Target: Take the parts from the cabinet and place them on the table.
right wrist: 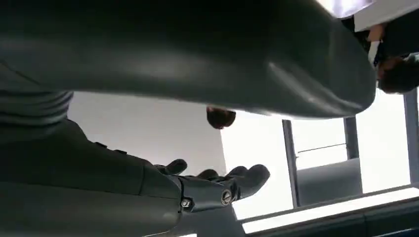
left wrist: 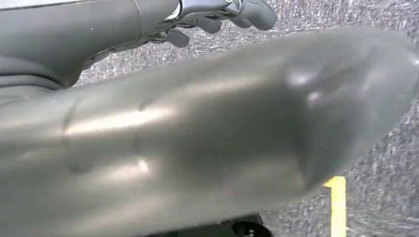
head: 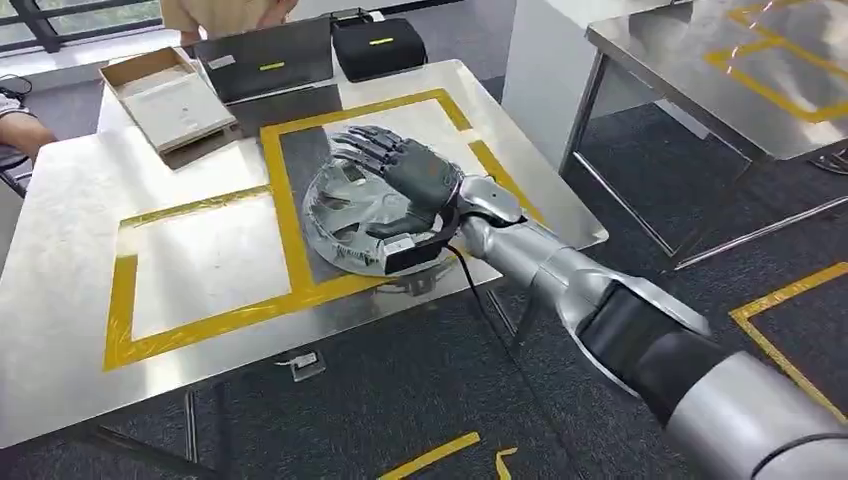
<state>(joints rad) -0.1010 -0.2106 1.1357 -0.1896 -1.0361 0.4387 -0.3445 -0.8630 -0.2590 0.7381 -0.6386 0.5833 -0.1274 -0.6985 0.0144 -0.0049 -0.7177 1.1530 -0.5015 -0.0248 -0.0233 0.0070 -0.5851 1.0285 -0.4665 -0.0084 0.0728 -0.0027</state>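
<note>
Your part (head: 350, 215) is a round, grey, dish-like casting with ribs and cut-outs, and it lies on the steel table (head: 70, 200), inside the right-hand square of yellow tape (head: 285, 190), with its near rim close to the table's front edge. Being round, it has no long axis to line up on; what matters is which side of it the hand is on.

The right hand (head: 405, 170) lies over the far-right part of the disc, fingers stretched forward across its upper face toward the far side of the table, the wrist coming in from the near right. From the head view you cannot tell whether it grips the rim or only rests on top; the right wrist view shows the fingers (right wrist: 217, 185) extended, only lightly curved, under a big blurred grey shape, so treat the hold as undecided.

The left hand (left wrist: 222, 15) hangs over the carpet with fingers loosely curled and nothing in them, well away from the table, so the right arm is the nearer by far.

Judging by this, the part is already down in its place. Your next move likely turns on lifting the right hand straight up and back toward the near right, clear of the rim, without dragging the disc toward the table edge.

Beyond it sit a flat cardboard box (head: 165, 100) and 2 dark cases (head: 375, 45), and a person (head: 225, 12) stands at the far side.
</note>
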